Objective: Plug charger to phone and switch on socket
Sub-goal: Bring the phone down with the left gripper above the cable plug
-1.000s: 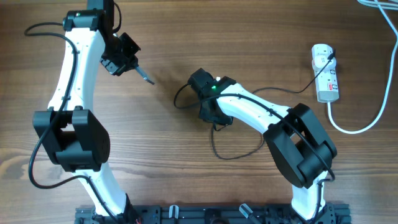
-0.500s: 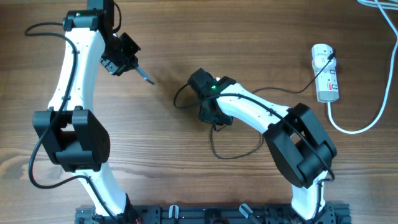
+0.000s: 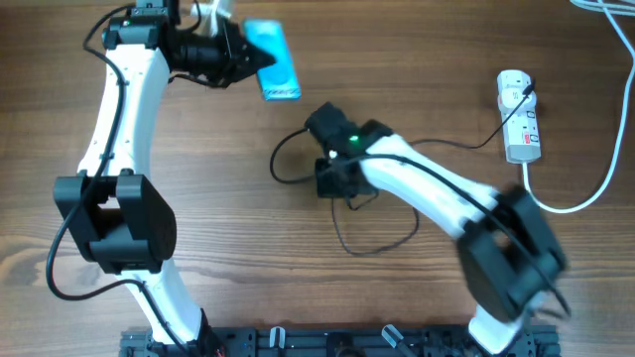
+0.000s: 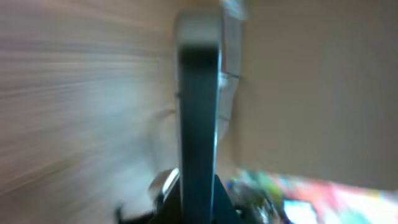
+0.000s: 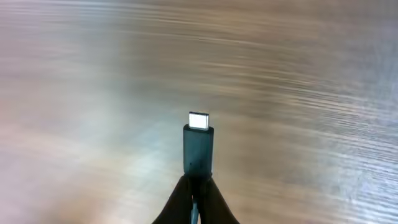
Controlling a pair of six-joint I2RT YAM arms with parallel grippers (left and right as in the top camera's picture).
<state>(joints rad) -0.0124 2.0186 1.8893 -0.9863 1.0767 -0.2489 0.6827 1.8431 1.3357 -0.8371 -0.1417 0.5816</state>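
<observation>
My left gripper (image 3: 241,57) is shut on the phone (image 3: 272,59) and holds it above the table at the upper left, cyan screen up, white strip at its near end. In the blurred left wrist view the phone (image 4: 198,106) shows edge-on as a dark upright bar between the jaws (image 4: 198,202). My right gripper (image 3: 333,182) is shut on the charger (image 3: 288,169) at the table's middle. In the right wrist view the dark connector (image 5: 199,146) with its metal tip sticks up from the closed fingers (image 5: 198,190). The socket (image 3: 521,121) lies at the far right, away from both grippers.
The charger's thin black cable loops over the wood (image 3: 375,246) and runs to a plug on the socket. The thick white cord (image 3: 580,203) curves along the right edge. The arm bases stand at the table's front edge.
My left gripper has swung up and turned, so the phone's cyan screen now faces the overhead camera. The right arm has shifted a little and is blurred by motion.
</observation>
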